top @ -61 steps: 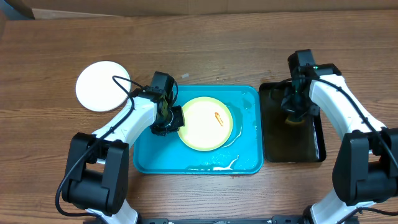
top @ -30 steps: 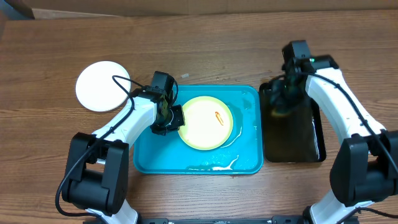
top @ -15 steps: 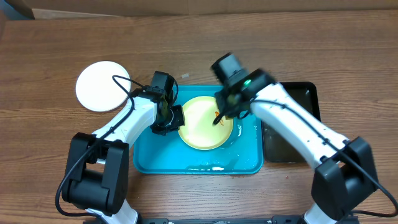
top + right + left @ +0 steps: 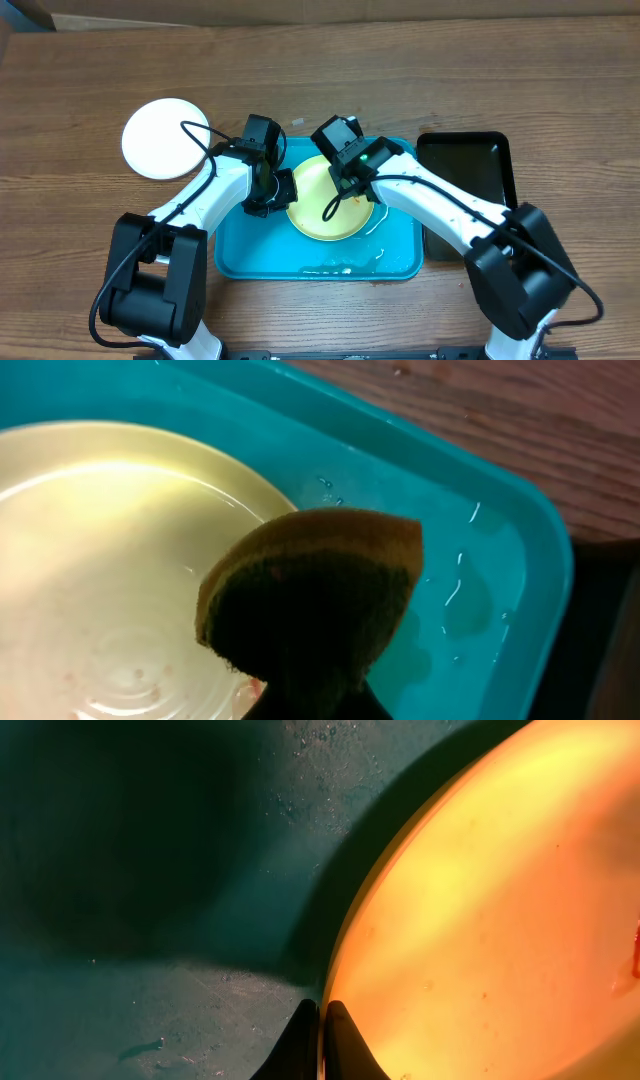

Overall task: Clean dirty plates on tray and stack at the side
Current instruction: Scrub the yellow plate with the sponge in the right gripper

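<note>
A pale yellow plate (image 4: 318, 216) lies in the turquoise tray (image 4: 240, 250). My left gripper (image 4: 279, 190) is shut on the plate's left rim; in the left wrist view its fingertips (image 4: 322, 1038) pinch the edge of the plate (image 4: 480, 900) over the tray floor (image 4: 150, 870). My right gripper (image 4: 348, 187) is shut on a brown sponge (image 4: 310, 590), held on the plate (image 4: 100, 560) near its right side. A reddish smear (image 4: 256, 686) shows just under the sponge. A white plate (image 4: 165, 138) rests on the table to the left, outside the tray.
A black tray (image 4: 468, 190) sits right of the turquoise one, its floor wet and glossy. Water drops and white foam (image 4: 345, 268) lie on the turquoise tray near its front rim. Wooden table (image 4: 320, 80) surrounds everything.
My right arm has swung left from the black tray to the yellow plate, carrying the sponge. The left arm and both plates have stayed put.
</note>
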You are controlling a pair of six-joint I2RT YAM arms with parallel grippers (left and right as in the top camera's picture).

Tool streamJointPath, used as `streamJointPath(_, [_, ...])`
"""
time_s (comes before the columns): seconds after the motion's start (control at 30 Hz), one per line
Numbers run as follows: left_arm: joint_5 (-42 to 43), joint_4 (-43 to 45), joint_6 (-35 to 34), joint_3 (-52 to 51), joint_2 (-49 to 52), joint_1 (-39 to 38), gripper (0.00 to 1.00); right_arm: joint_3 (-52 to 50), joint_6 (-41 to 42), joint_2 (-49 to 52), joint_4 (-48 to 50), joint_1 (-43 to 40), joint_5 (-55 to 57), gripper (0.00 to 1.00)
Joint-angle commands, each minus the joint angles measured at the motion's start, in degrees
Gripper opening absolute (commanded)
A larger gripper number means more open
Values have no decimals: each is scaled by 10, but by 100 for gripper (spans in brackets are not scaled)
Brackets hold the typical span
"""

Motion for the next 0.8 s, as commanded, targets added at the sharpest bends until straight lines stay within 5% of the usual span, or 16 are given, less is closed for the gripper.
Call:
streamJointPath(0.0, [-3,3,7,1,5,-1,4,-3,-3,27,5,-1,13,4])
streamJointPath(0.77, [-3,4,7,0,5,-1,4,-3,-61,89,0,-27,-138,4])
